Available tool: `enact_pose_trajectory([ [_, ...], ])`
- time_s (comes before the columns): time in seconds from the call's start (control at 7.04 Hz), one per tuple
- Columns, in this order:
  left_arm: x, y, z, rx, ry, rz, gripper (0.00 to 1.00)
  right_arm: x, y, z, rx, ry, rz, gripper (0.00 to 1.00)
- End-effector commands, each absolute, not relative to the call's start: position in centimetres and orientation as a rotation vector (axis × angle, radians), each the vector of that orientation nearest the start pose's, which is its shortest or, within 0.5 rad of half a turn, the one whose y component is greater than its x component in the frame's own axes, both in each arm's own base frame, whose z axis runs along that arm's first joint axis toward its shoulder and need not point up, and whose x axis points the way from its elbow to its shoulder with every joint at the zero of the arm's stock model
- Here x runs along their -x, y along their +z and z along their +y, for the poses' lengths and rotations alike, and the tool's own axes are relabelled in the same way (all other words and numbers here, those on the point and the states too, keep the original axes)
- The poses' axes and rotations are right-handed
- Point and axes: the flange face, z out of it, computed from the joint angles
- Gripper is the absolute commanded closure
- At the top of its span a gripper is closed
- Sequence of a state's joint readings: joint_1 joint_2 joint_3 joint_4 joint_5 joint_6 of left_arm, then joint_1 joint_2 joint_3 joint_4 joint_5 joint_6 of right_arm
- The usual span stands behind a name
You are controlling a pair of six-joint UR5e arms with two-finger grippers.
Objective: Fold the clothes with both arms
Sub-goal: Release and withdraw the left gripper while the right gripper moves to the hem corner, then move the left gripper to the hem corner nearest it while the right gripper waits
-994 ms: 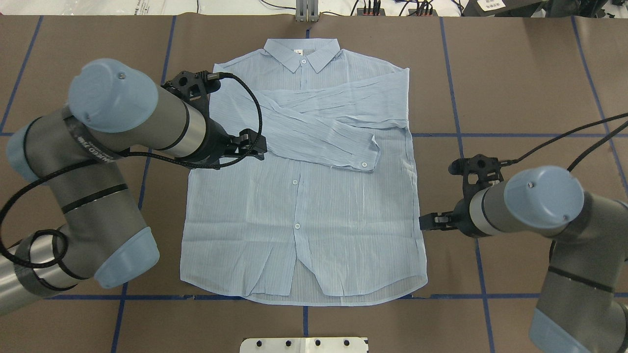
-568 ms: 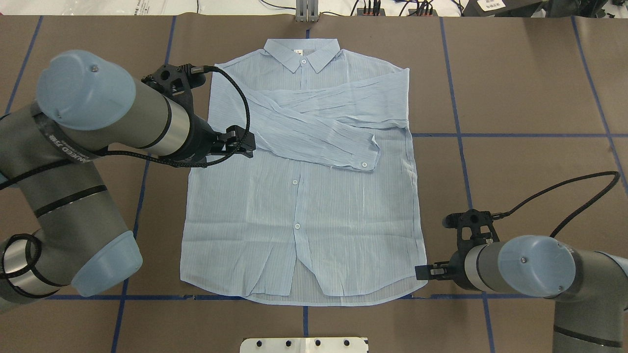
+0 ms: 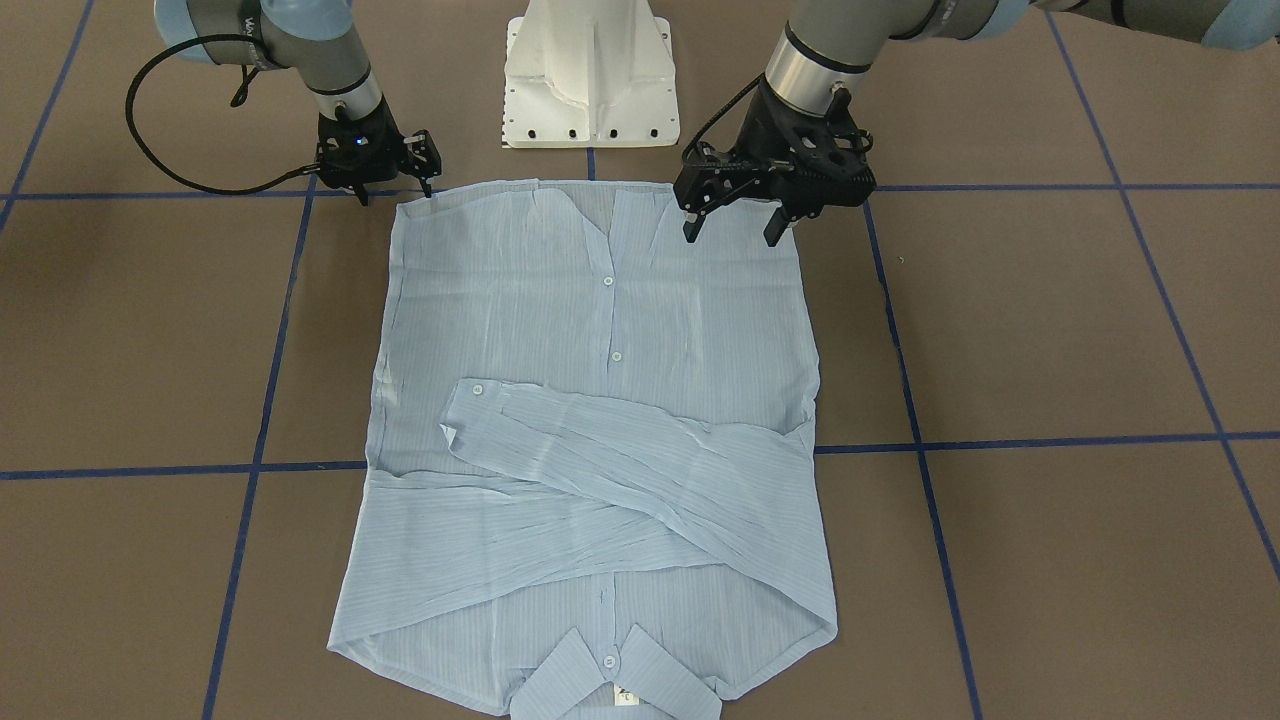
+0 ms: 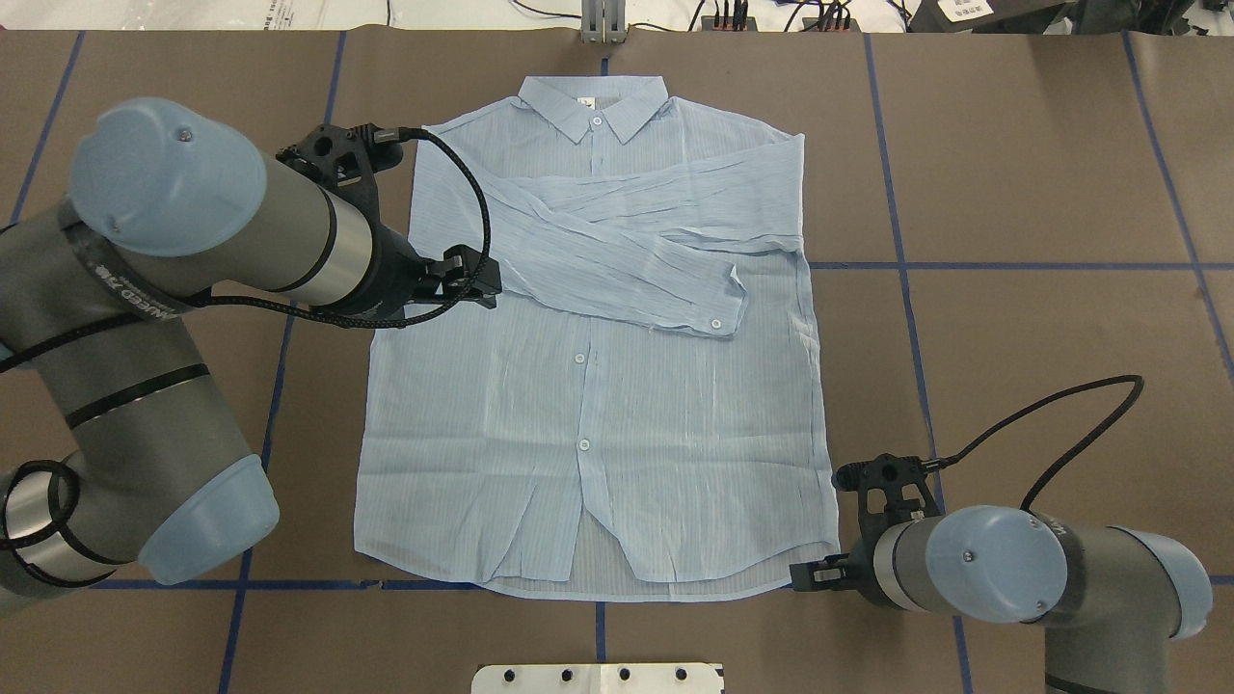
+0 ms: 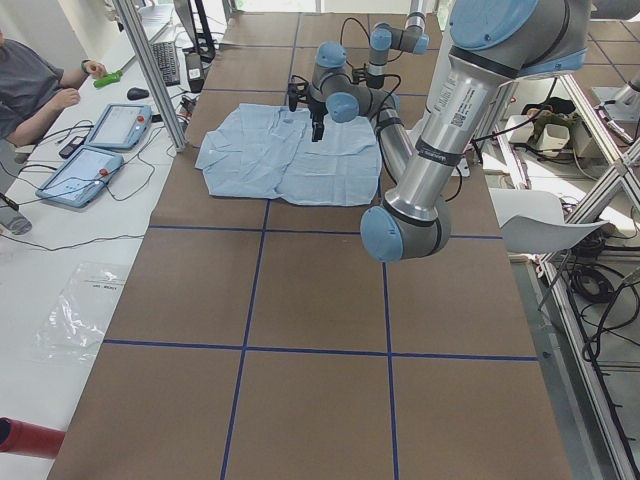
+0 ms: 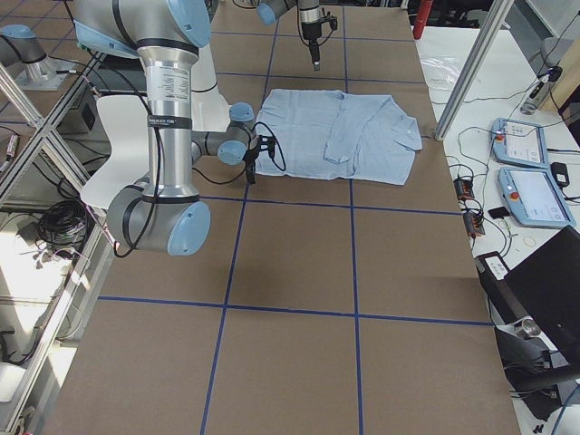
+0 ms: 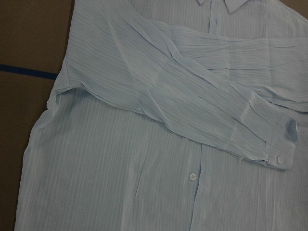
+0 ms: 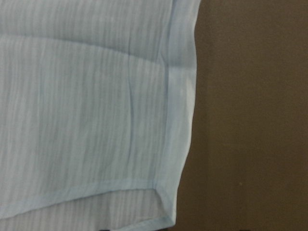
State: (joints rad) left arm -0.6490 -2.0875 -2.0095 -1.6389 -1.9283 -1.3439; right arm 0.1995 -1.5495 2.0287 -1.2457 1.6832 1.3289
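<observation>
Shirt [image 4: 598,414] laid flat and face-up on the brown table [image 4: 1012,173], its long axis running top to bottom of the overhead frame. The collar [image 4: 593,104] is at the top, pointing away from the robot, the hem [image 4: 665,586] at the bottom, and the sleeves [image 4: 627,270] are crossed over the chest. The right gripper [image 4: 805,575], fingers spread, sits low at lower right, just beside the hem's corner, the cloth lying to its left in the frame. The left gripper [image 4: 479,280], also spread and empty, hangs high over the garment's upper-left edge, well apart from the lower-left corner. A hem-to-collar fold looks likely next; the right arm is nearer its hold.
</observation>
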Motion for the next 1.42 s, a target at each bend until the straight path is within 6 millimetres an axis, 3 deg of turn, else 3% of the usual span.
enact_pose_trajectory([
  [0.0, -39.2, 17.6, -42.2, -0.134, -0.202, 1.053, 0.02, 46.4, 40.5, -22.5, -0.076, -0.074, -0.802, 0.16],
  [0.57, -39.2, 17.7, -42.3, -0.134, -0.204, 1.052, 0.03, 48.0, 37.4, -24.5, -0.081, -0.054, -0.772, 0.28],
  [0.99, -39.4, 17.6, -42.2, -0.132, -0.201, 1.052, 0.04, 47.8, 38.6, -25.6, -0.077, -0.042, -0.749, 0.29],
  [1.14, -39.4, 17.6, -42.2, -0.132, -0.201, 1.052, 0.04, 47.6, 38.7, -25.7, -0.077, -0.039, -0.747, 0.35],
  [1.28, -39.4, 17.8, -42.3, -0.131, -0.202, 1.05, 0.06, 47.4, 38.7, -26.1, -0.063, -0.034, -0.75, 0.47],
])
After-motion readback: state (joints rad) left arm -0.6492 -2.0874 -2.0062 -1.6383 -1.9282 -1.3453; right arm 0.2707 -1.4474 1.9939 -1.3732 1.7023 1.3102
